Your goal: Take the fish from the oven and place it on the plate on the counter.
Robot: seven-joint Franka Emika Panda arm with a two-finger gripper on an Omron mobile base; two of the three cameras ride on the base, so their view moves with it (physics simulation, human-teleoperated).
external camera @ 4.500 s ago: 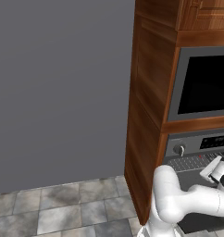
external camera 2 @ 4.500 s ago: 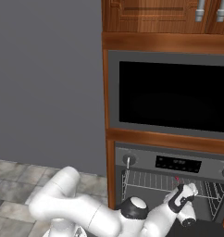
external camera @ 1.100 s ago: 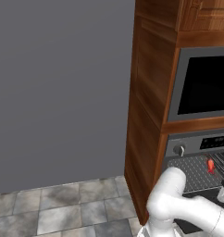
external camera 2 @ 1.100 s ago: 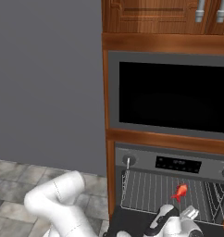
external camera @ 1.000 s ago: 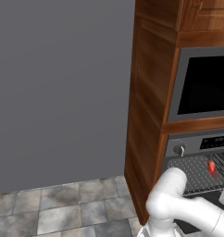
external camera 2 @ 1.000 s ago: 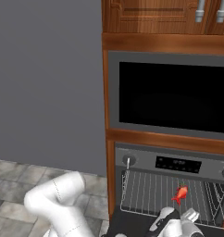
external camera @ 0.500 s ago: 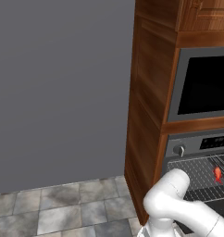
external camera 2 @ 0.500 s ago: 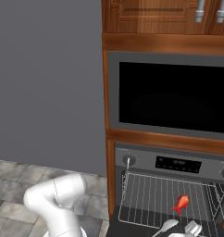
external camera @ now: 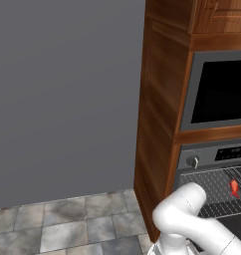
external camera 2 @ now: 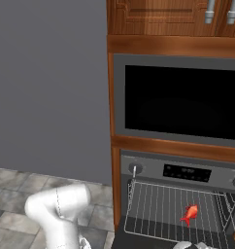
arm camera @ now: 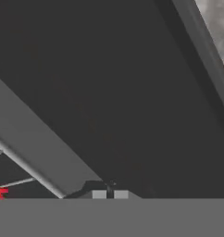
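One fish (external camera 2: pixel 190 214) unmoved on rack, claw (arm camera: pixel 109 194) now closed empty

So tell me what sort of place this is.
A kitchen, most likely: a stainless built-in oven stands open with a small orange-red fish on its wire rack, set in a wooden cabinet column over a grey stone-tile floor.

I see the oven (external camera: pixel 217 189) from both base cameras behind my arm; my hand camera presses close against its dark door (arm camera: pixel 114 92).
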